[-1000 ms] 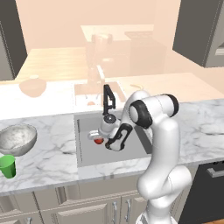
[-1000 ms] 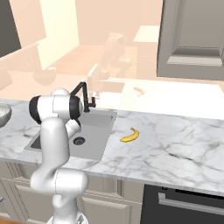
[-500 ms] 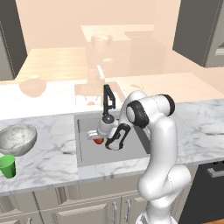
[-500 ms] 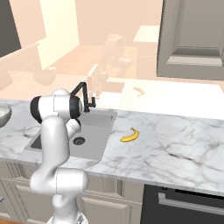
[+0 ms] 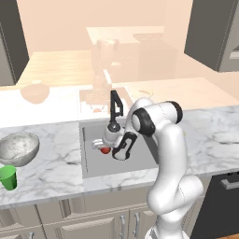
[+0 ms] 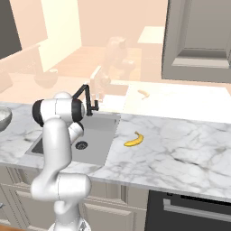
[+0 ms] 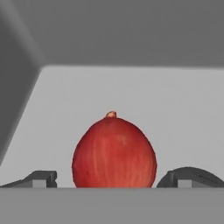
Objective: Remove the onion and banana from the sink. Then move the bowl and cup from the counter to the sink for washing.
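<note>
We have the gripper (image 7: 107,177) down inside the sink (image 5: 93,165), its jaws spread wide with one dark tip on each side of the onion (image 7: 114,152). In the hand view the onion sits straight ahead of the gripper, centred between the two tips and resting on the grey basin floor with its small stem end pointing up. Nothing is pinched yet; both tips stand apart from the red skin. From the left base view the onion (image 5: 105,150) shows as a red spot right at the gripper (image 5: 103,144), near the sink's back left part.

As we judge it, the onion lies directly in line with the gripper, being nearly round with no long axis to align to, so the coming move should only need a short advance and then a squeeze across its widest part.

The banana (image 6: 134,140) already lies on the desk (image 6: 180,149), well off to the gripper's side, beyond the sink rim. The bowl (image 5: 16,148) and cup (image 5: 7,177) wait on the desk on the opposite side.
</note>
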Robot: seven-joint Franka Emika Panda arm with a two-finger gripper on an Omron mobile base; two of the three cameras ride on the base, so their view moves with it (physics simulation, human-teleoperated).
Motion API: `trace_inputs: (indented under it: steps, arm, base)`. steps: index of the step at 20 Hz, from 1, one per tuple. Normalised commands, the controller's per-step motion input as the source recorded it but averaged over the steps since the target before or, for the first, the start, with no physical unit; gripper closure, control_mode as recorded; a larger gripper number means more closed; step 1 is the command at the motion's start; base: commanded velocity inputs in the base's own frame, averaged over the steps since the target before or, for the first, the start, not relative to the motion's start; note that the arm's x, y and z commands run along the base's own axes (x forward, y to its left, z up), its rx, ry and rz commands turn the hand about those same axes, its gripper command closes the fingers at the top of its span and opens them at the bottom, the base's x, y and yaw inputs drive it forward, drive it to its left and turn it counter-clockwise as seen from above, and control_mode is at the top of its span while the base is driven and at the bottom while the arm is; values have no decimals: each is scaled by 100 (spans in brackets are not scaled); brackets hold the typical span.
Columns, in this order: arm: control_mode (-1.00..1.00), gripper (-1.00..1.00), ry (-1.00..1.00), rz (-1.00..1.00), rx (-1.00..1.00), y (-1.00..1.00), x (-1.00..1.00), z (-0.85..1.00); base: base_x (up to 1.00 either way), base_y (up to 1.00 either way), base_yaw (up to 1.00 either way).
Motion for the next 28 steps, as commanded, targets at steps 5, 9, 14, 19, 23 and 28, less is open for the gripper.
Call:
trace_inputs:
  steps: [5, 9, 14, 19, 23, 28]
  arm:
    - [-100, -100, 0, 0, 0, 0, 13, -6]
    - [-100, -100, 1, 0, 0, 0, 12, -6]
    - [-100, -100, 3, 0, 0, 0, 11, -7]
    - [-100, 100, 6, 0, 0, 0, 4, -11]
    - [-100, 100, 5, -1, 0, 0, 5, -10]
    - [-100, 100, 0, 0, 0, 0, 5, -6]
  base:
    - [0, 0, 0]
    - [0, 0, 0]
    - [0, 0, 0]
    - [0, 0, 0]
    - [0, 0, 0]
    - [0, 0, 0]
